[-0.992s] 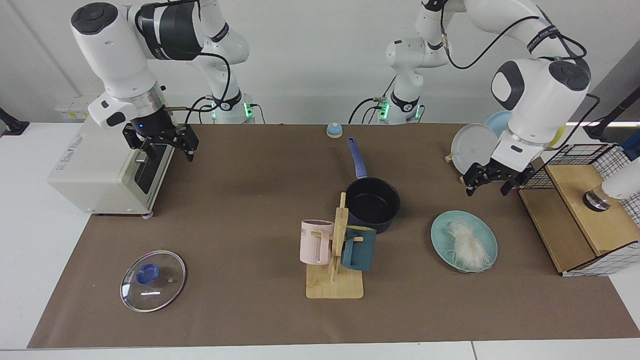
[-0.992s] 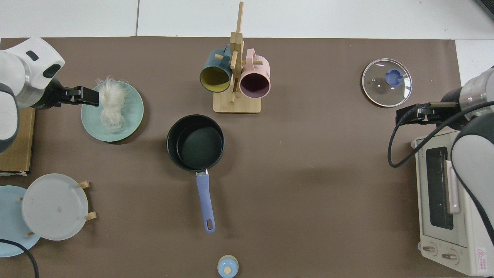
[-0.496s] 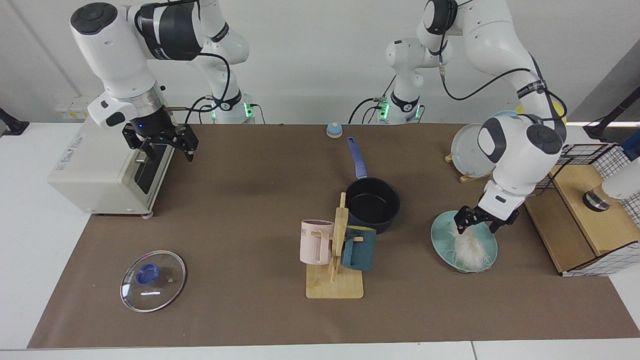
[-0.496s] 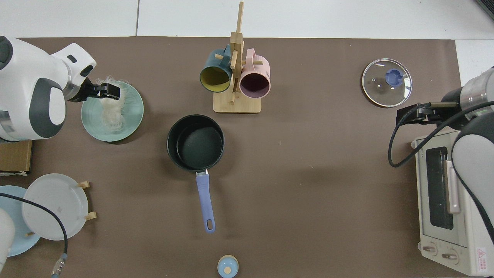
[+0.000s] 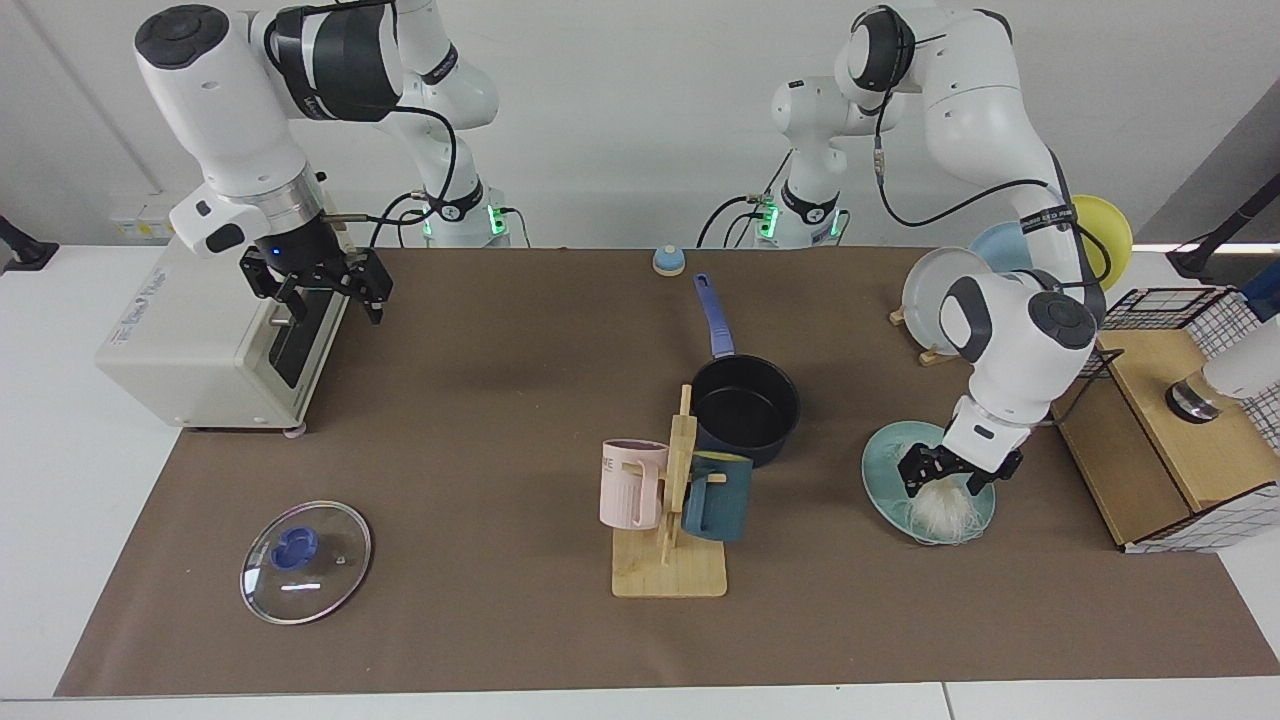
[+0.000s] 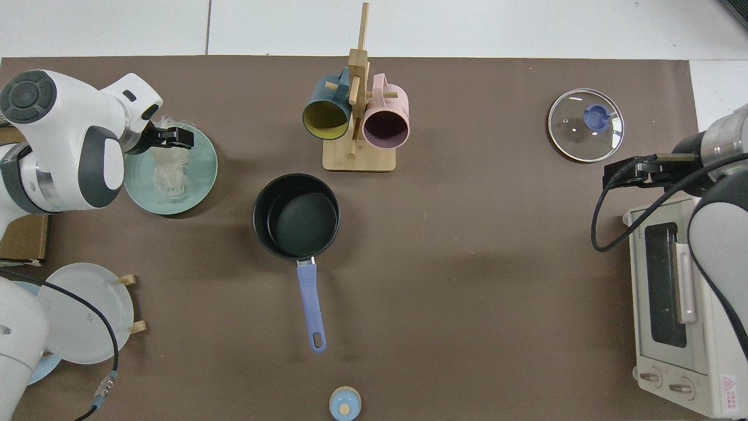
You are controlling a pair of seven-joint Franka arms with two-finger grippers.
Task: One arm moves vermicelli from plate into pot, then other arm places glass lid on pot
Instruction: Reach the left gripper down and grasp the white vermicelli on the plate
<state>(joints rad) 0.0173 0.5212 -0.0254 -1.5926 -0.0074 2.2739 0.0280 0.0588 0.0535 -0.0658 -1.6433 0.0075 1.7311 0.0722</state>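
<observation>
Two arms are working this brown mat point(image 5: 480, 420), and all the action is at the plate point(image 5: 884, 463). The left gripper point(image 5: 948, 483) is at the vermicelli point(image 5: 944, 511), fingers spread, though whether they are pressing on the threads cannot be told. From above, the same gripper point(image 6: 170, 138) is showing over the far part of the plate point(image 6: 201, 175), with the vermicelli point(image 6: 169, 175) lying on the plate and loose loops trailing across it.

Centre stage, the pot point(image 5: 745, 405) is standing empty, its handle pointing toward the arm bases, and in the top view the pot point(image 6: 295, 215) is lying well apart from the plate. Just in front of it in the facing view is the mug rack point(image 5: 672, 520), carrying a pink mug point(image 5: 631, 483) and a teal mug point(image 5: 716, 495).

Over on the other side, the right gripper point(image 5: 318, 289) is waiting in the air beside the toaster oven point(image 5: 215, 335), fingers apart and holding nothing. The lid point(image 5: 305, 548) is lying flat on the mat, knob up, well apart from the pot; from above the lid point(image 6: 585, 124) is sitting near the right gripper point(image 6: 624, 173).

Behind the left arm, grey point(image 5: 930, 285), light-blue point(image 5: 995, 245) and yellow point(image 5: 1105, 225) plates are standing in their rack.
</observation>
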